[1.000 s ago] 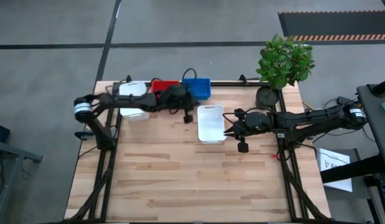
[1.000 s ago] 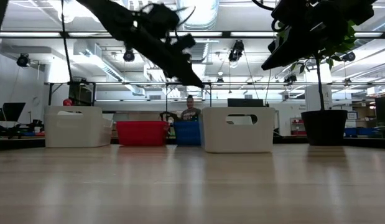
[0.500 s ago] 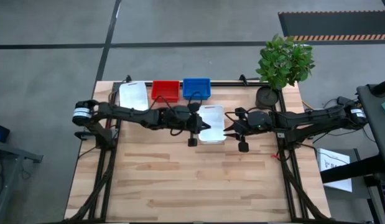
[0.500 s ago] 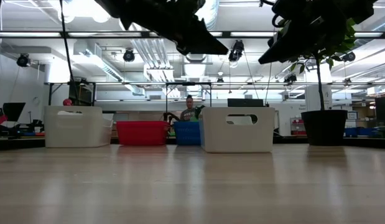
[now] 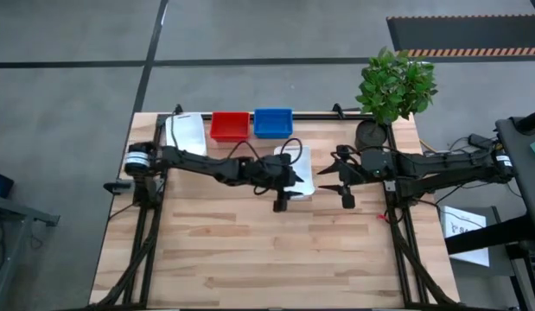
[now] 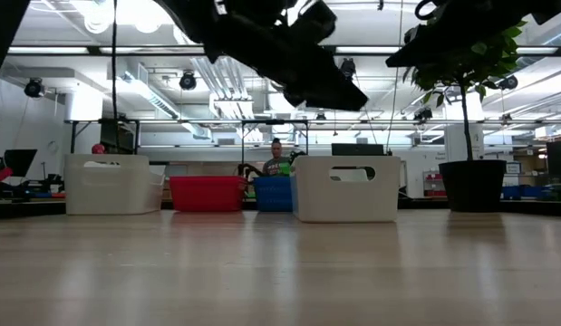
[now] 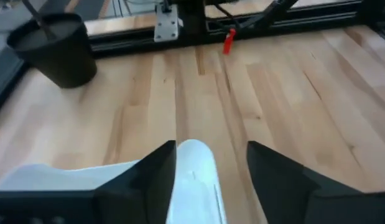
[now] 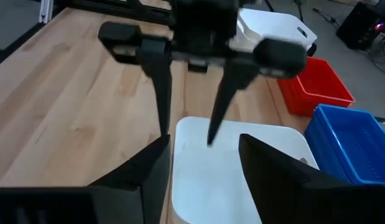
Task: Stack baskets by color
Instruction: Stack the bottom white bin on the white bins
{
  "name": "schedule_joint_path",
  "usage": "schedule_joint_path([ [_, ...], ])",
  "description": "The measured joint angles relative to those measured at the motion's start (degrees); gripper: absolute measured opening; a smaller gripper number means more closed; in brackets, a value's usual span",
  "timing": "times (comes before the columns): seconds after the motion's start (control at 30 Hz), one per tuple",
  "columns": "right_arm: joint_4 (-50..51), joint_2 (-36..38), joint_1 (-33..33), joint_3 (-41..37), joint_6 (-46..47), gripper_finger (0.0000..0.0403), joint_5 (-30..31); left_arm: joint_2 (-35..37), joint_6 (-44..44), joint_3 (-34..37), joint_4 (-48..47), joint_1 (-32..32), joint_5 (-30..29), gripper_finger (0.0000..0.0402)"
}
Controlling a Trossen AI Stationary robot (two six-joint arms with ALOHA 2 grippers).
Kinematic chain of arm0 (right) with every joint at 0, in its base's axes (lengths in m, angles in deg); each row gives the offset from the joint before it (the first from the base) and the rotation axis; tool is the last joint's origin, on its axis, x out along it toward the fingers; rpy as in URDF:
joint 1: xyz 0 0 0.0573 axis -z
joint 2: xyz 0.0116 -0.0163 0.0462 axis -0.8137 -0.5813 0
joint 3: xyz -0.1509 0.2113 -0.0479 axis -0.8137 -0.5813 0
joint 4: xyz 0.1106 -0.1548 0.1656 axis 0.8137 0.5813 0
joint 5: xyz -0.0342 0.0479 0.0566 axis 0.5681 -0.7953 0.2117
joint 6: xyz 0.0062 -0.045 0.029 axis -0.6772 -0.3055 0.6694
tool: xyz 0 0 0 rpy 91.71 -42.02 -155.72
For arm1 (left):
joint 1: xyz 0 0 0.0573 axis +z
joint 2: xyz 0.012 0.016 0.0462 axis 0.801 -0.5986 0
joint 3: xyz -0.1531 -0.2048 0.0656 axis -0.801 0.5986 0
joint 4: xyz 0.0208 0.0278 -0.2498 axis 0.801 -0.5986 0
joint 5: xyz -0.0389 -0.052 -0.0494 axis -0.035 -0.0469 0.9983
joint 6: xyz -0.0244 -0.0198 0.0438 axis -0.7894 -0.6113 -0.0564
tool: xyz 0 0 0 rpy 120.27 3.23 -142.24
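- The white basket (image 5: 186,132) at the far left rim, then the red basket (image 5: 230,126) and blue basket (image 5: 273,122), look light, stiff and thin-walled.
- The centre white basket (image 5: 299,169) stands free; I judge its rim the best hold.
- The left gripper (image 5: 283,184) hovers over it, fingers spread, holding nothing.
- The right gripper (image 5: 334,174), just beside, is also spread and empty.

The whole table (image 5: 250,250) is seen from straight overhead, level across its top from table height, and close from each wrist; the white basket (image 5: 300,164) is shared by all views.
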Motion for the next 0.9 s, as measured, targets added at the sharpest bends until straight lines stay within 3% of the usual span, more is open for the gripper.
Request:
schedule_joint_path([
  [0.13, 0.04, 0.04, 0.0, -0.02, -0.39, 0.0183, 0.01, -3.04, -1.39, -3.0, -2.22, -0.79, 0.69, 0.02],
  [0.43, 0.42, 0.02, 0.0, -0.04, -1.68, 0.0184, 0.01, -4.39, -5.9, -8.62, -14.53, -1.35, 1.61, 0.0203],
  [0.8, 0.44, 0.0, 0.0, -0.04, -0.74, 0.0183, 0.01, -4.35, -8.86, -8.06, -14.0, -3.9, 2.07, 0.0203],
  [0.9, 0.44, -0.02, 0.0, -0.04, 0.11, 0.0183, 0.01, -4.95, -8.37, -7.85, -13.42, -4.15, -2.64, 0.0203],
])
